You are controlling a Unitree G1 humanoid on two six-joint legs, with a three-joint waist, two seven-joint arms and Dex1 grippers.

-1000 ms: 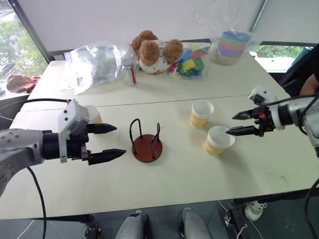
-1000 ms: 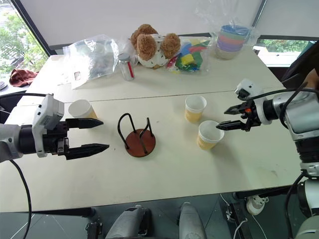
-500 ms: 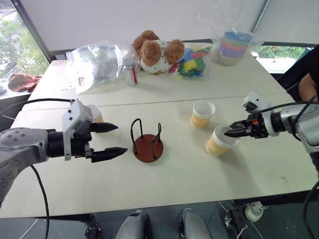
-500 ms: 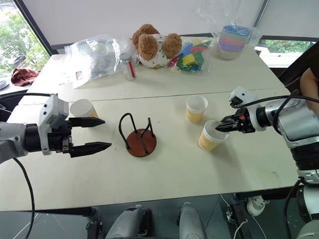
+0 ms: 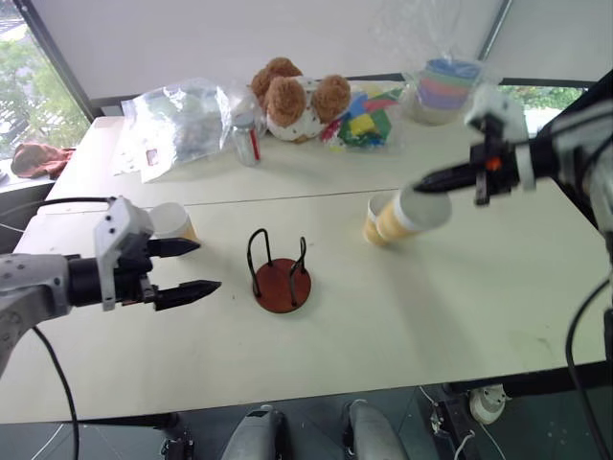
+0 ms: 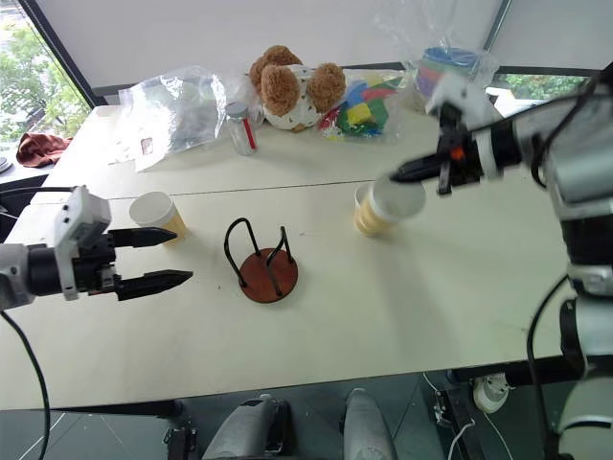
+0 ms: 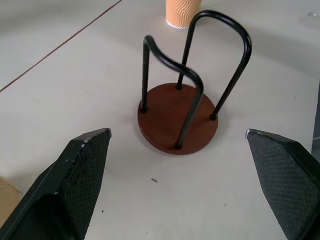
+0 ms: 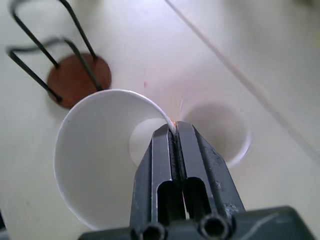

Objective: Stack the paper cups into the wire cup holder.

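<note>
R claw (image 5: 428,180) is now pinching the rim of one paper cup (image 5: 412,212), fingers pressed tight w/ the cup wall between them, and is carrying it tipped on its side, clear of the counter (image 5: 460,307). A sec ago that claw was spread around this cup while it was standing upright on the counter; half a sec ago it was closing on the rim. So the pick is done and the lift is happening, w/ the arm swinging up and toward the middle. A 2nd cup (image 5: 375,224) is standing on the counter just behind/beside the lifted one, partly hidden by it. The 3rd cup (image 6: 156,213) is sitting near the L claw (image 5: 190,266), which is hanging w/ fingers spread wide, holding nothing, and is drifting slightly outward, away from the holder. The wire cup holder (image 5: 281,274) is standing empty between the two arms, approx mid-counter, loops upright. Meaning for the task: first cup is probably in transit; it's needing to be turned upright and brought over the loops before dropping in. The rim-only pinch looks thin, so the cup could swing or slip during the carry.
</note>
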